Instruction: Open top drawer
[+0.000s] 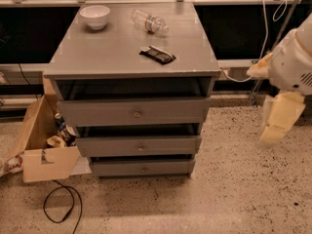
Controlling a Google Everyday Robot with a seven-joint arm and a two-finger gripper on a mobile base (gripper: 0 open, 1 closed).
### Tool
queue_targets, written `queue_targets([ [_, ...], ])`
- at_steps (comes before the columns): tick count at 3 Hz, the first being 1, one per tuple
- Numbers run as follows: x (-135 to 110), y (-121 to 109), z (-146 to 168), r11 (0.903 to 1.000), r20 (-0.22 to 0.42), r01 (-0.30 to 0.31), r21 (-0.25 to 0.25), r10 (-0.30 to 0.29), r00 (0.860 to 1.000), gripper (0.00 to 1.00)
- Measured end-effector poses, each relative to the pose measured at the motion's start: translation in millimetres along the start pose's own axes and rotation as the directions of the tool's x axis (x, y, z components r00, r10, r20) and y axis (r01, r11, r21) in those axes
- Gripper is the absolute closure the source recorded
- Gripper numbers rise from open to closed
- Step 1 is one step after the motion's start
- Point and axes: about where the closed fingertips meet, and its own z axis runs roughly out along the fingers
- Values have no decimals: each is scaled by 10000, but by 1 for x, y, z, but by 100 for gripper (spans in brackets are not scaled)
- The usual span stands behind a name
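Wide grey top drawer (97,113) with small round metal knob (137,113), dark gap above its front. Cream pincer (279,120) hanging far right, well apart; open, holding nothing.

Dim, warm indoor light falls from above. The grey cabinet top (117,48) shows a soft, even sheen, and deep shadow fills the gap over the top drawer (97,113). My gripper (279,123), hanging at the right edge of the frame, looks pale and washed out, its outline blurred. The panels (234,28) across the upper frame stay black.
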Motion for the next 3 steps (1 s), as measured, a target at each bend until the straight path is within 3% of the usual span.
queue_targets([
  [1, -11, 24, 56, 9960, 850, 406, -797, -338, 9958, 0],
  [2, -34, 48, 118, 9865, 1797, 560, -1537, -279, 9833, 0],
  [3, -34, 48, 118, 9865, 1796, 561, -1537, -279, 9833, 0],
])
